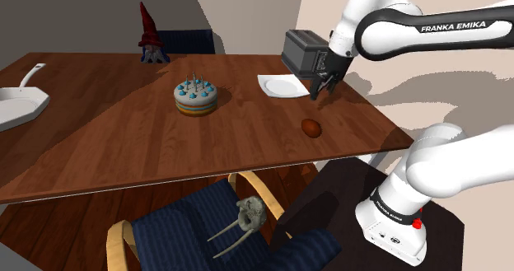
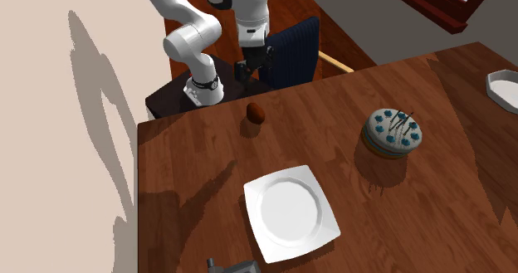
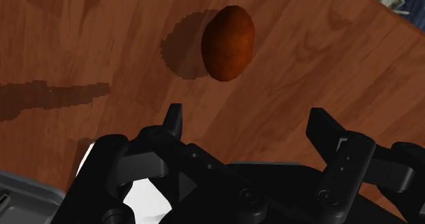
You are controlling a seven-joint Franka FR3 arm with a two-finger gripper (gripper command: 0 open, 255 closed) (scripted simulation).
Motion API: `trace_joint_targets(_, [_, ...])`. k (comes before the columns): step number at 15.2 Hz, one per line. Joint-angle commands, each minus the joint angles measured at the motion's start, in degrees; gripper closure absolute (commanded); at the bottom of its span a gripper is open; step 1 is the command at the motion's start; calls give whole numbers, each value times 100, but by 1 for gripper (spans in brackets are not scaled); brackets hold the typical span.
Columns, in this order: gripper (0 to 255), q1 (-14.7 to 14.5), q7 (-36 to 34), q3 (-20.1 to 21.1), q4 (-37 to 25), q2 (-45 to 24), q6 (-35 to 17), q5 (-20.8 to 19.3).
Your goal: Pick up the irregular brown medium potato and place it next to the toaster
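Wrist view puts the potato (image 3: 228, 42) out ahead of my gripper (image 3: 246, 117), lying on its side on the brown wooden table (image 3: 82, 39) with nothing touching it. My fingers (image 3: 174, 117) stand wide apart with only bare wood between them, so I hold nothing.

In the shoulder view the potato sits near the table's near edge. The white plate (image 1: 282, 86) is at eleven o'clock from it and the dark toaster (image 1: 303, 51) at twelve, just behind the plate. The cake (image 1: 196, 96) is off at ten o'clock.

I judge this to be the approach, with the grasp not yet made. Next I need to bring the fingers down astride the potato and close on its narrower width.

My hand covers part of the toaster's front, and the second exterior view crops the toaster at its bottom edge. My height above the wood is probably considerable, though I can't be sure.
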State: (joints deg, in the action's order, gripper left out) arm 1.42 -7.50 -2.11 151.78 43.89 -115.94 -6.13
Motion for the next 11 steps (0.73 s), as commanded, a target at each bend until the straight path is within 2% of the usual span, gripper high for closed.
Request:
trace_joint_targets(1, [0, 24, 12, -23, 247, -199, -389, -67])
trace_joint_targets(8, [0, 133, -56, -42, 988, -1094, -1810, -335])
trace_joint_targets(11, [0, 166, -77, -56, 1088, -1315, -2131, -383])
